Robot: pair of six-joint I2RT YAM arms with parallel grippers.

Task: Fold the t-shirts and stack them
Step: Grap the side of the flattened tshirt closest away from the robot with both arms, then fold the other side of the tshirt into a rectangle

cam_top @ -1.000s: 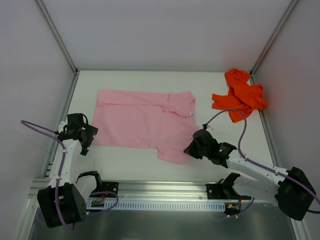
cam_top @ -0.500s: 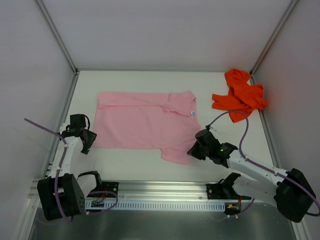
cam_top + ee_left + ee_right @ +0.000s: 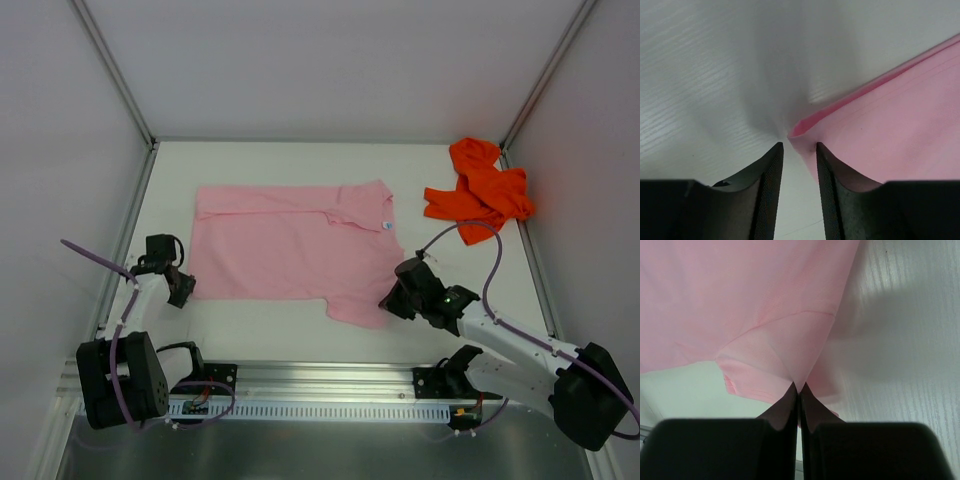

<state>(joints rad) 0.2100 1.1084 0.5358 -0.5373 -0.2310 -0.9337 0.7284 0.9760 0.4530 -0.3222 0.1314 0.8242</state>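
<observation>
The light pink t-shirt lies spread flat across the middle of the white table, and fills the right half of the left wrist view. My left gripper is at its near left corner. Its jaws stand a narrow gap apart, with the shirt's corner just at the tips beside the right finger. My right gripper is shut on the shirt's near right sleeve, where cloth puckers up into the closed tips. The orange t-shirt lies crumpled at the far right.
White walls with aluminium posts close in the table on three sides. A metal rail runs along the near edge between the arm bases. A purple cable loops above the right arm near the orange shirt.
The left gripper has moved nearer and lower onto the pink shirt's left corner while its jaws narrowed a lot. The right gripper has drifted slightly right, still pinching the sleeve.
</observation>
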